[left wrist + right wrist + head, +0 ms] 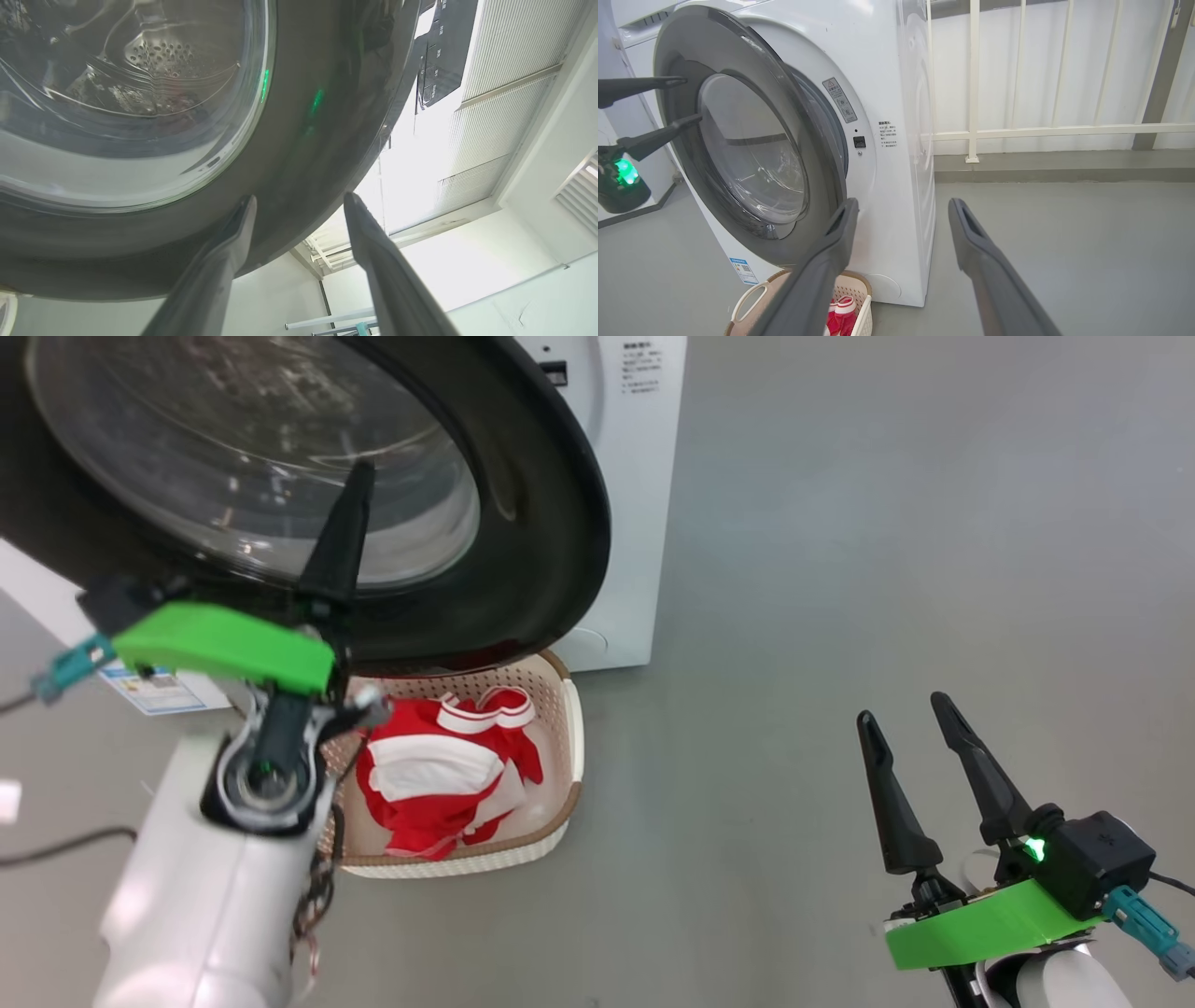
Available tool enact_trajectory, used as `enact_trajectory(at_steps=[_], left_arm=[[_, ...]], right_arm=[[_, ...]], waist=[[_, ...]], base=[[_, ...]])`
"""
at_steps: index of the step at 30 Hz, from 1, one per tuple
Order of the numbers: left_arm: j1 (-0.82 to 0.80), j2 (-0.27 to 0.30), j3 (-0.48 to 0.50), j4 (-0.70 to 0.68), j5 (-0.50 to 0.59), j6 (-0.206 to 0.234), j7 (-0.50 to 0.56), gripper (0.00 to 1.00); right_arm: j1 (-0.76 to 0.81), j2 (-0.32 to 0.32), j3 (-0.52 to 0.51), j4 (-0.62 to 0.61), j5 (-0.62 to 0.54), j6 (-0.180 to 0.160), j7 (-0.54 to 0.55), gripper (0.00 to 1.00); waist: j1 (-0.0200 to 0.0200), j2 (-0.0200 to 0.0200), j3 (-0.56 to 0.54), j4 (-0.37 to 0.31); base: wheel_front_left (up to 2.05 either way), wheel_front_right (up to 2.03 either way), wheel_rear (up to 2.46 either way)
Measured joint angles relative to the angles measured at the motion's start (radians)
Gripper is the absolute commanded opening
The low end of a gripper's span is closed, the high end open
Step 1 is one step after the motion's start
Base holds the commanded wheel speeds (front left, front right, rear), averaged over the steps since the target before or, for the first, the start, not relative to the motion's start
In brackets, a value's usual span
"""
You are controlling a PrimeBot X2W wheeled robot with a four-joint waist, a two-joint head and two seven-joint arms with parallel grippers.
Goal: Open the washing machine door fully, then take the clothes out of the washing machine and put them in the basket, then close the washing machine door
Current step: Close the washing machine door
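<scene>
The washing machine door [551,523] stands swung out from the washing machine [635,476], not closed. The left gripper [299,205] is raised close to the door's outer face near its rim, jaws released and spread, grasping nothing. The right gripper [901,709] hangs well apart over the floor [840,569], jaws likewise released and empty. The basket [571,728] sits on the floor below the door, just before the machine; the clothes [439,770] lie inside it.

White forearms [177,915] wear bright green brackets [224,644], teal cable plugs [1144,919] and long dark tapering fingers [898,812].
</scene>
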Motion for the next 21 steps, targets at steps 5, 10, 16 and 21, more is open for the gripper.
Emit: enact_trajectory(at_steps=[5,10,16,21], left_arm=[[0.111,0.039,-0.042,-0.117,0.121,0.016,-0.086,1.00],[0.223,0.055,-0.052,-0.215,0.187,0.069,-0.160,1.00],[0.331,0.090,-0.057,-0.291,0.283,0.111,-0.214,1.00],[0.413,0.114,-0.059,-0.364,0.444,0.161,-0.247,1.00]], right_arm=[[0.021,0.000,-0.012,0.001,0.000,0.000,0.000,1.00],[0.025,0.000,-0.015,0.002,0.000,0.000,0.000,1.00],[0.048,0.000,-0.021,0.002,0.000,0.000,0.000,1.00],[0.062,0.000,-0.031,0.001,0.000,0.000,0.000,1.00]], waist=[[0.0000,0.0000,-0.027,0.021],[0.0000,0.0000,-0.051,0.037],[0.0000,0.0000,-0.073,0.047],[0.0000,0.0000,-0.097,0.058]], base=[[0.00,0.00,0.00],[0.00,0.00,0.00],[0.00,0.00,0.00],[0.00,0.00,0.00]])
